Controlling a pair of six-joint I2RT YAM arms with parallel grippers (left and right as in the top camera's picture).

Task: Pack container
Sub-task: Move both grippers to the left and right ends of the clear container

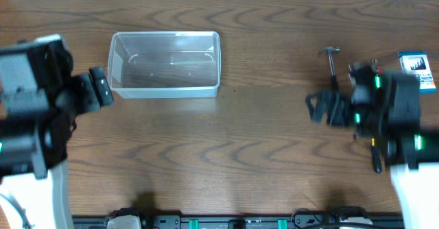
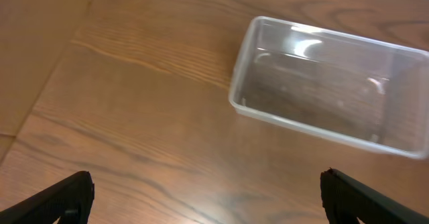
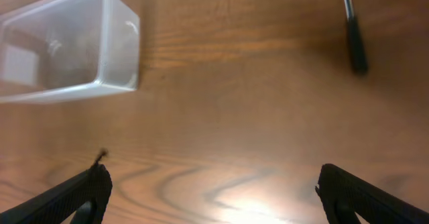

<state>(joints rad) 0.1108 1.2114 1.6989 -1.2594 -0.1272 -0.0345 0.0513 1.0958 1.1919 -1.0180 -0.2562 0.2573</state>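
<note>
The clear plastic container (image 1: 165, 64) stands empty at the back left of the wooden table; it also shows in the left wrist view (image 2: 328, 83) and the right wrist view (image 3: 67, 46). A small hammer (image 1: 331, 59) with a black handle lies at the back right; its handle shows in the right wrist view (image 3: 354, 29). My left gripper (image 1: 103, 88) is open and empty, just left of the container. My right gripper (image 1: 319, 107) is open and empty, in front of the hammer. Both pairs of fingers are spread wide over bare wood (image 2: 204, 200) (image 3: 211, 194).
A small blue-and-white box (image 1: 418, 70) lies at the far right edge. A dark-handled tool (image 1: 375, 157) and another tool (image 1: 363, 68) lie partly hidden under my right arm. A black rail runs along the table's front edge (image 1: 233, 222).
</note>
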